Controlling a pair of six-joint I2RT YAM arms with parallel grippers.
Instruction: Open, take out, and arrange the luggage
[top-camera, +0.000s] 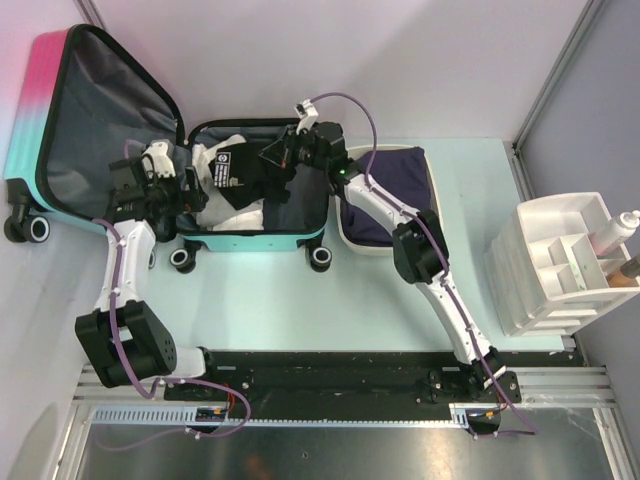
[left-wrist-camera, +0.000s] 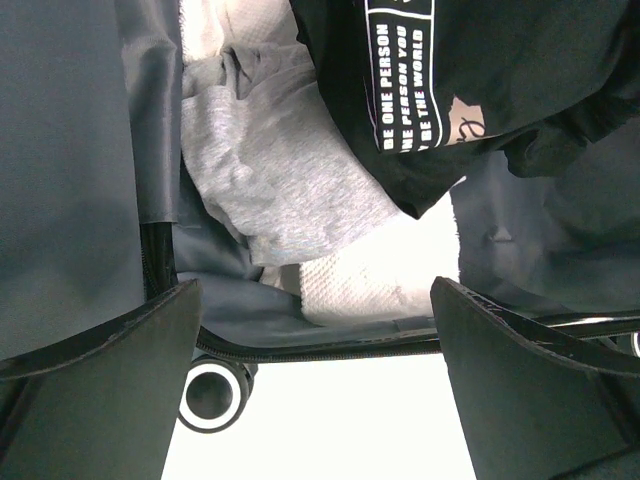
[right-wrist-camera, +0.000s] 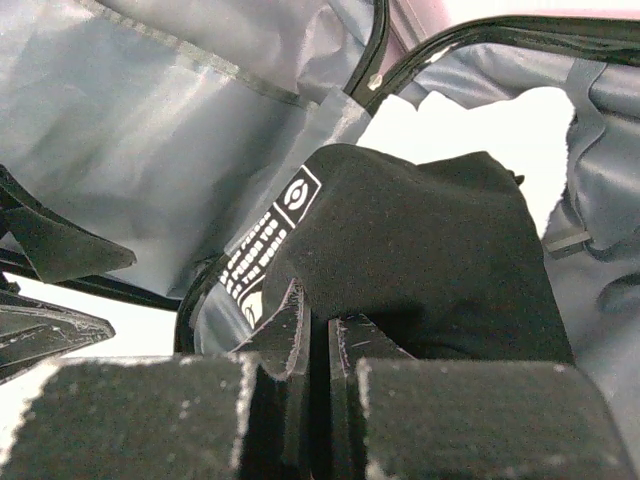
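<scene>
We see two arms of the same build. The left arm (top-camera: 118, 265) and the right arm (top-camera: 452, 305) have slim white links between bulky black joint housings. A thin purple cable (top-camera: 352, 98) runs along each arm and makes a loose loop near the wrist. A small green light (top-camera: 341, 172) shows on the right arm. The left claw (left-wrist-camera: 318, 385) has broad, smooth black fingers (left-wrist-camera: 100, 390) with scuffed edges. The right claw (right-wrist-camera: 318, 400) carries black pads (right-wrist-camera: 150, 420) with a rough, fuzzy surface and pale specks.
</scene>
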